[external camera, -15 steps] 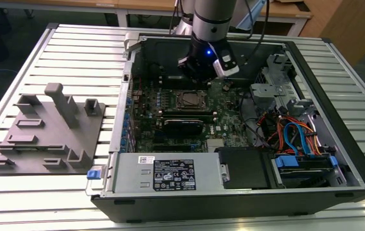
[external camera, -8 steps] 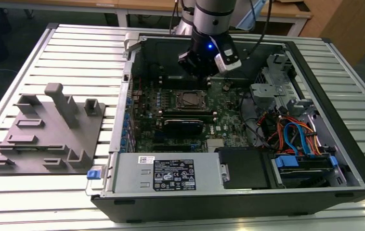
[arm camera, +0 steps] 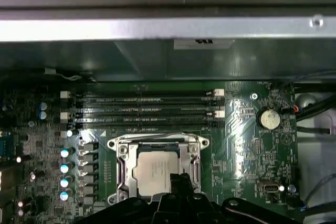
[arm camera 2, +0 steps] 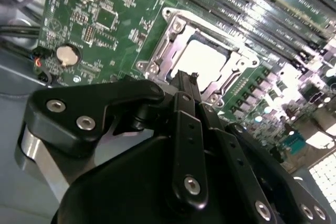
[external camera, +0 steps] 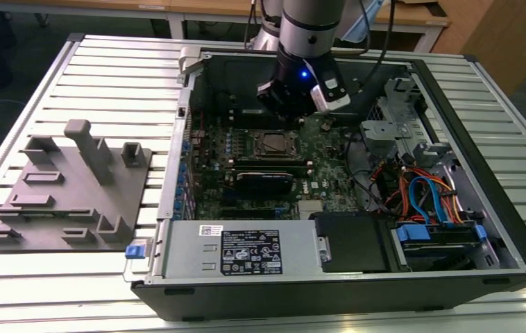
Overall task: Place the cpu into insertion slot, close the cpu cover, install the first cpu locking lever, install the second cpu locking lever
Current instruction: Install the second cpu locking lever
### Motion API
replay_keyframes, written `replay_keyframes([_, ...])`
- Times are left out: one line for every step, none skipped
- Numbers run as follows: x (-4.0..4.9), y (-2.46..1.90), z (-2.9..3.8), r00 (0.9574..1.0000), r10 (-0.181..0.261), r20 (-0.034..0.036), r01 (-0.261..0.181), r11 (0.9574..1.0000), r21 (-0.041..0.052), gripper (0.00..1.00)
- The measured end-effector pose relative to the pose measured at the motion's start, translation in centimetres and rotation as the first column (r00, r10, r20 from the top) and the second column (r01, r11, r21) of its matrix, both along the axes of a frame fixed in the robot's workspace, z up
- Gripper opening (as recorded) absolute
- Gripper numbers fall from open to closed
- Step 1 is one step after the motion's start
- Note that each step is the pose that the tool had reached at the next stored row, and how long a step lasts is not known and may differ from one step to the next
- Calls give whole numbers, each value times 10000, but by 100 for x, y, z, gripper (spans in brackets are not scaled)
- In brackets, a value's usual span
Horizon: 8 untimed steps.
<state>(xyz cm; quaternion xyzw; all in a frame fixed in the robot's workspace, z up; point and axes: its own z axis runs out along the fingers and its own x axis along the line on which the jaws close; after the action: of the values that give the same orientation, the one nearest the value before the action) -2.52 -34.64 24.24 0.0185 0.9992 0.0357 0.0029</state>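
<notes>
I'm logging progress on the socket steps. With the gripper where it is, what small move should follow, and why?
Probably lower the gripper a little at the edge of the cpu cover to begin latching it: the cpu already lies seated under the cover, which looks flat and closed, and the gripper hangs right at that edge.

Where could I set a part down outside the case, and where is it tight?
Bare slatted table lies beyond the grey fixture and in front of it, beside the case. Inside it is crowded: the gripper hangs close over the cpu in its socket, with cables packed at the exterior view's right.
</notes>
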Motion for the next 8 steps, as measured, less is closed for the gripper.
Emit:
replay_keyframes([0,-9,0,10000,0,0,0,10000,-2,11])
replay_keyframes([0,-20,0,10000,-1,0,1,10000,-9,11])
replay_keyframes([0,-32,0,10000,-1,0,1,10000,-21,11])
replay_keyframes([0,-43,0,10000,0,0,0,10000,-33,11])
replay_keyframes([0,-47,-1,10000,-1,0,1,10000,-36,11])
replay_keyframes([0,-47,-1,10000,-2,1,2,10000,-36,11])
replay_keyframes([0,-47,-1,10000,-2,0,2,10000,-37,11])
replay_keyframes([0,-47,0,10000,-1,0,1,10000,-38,11])
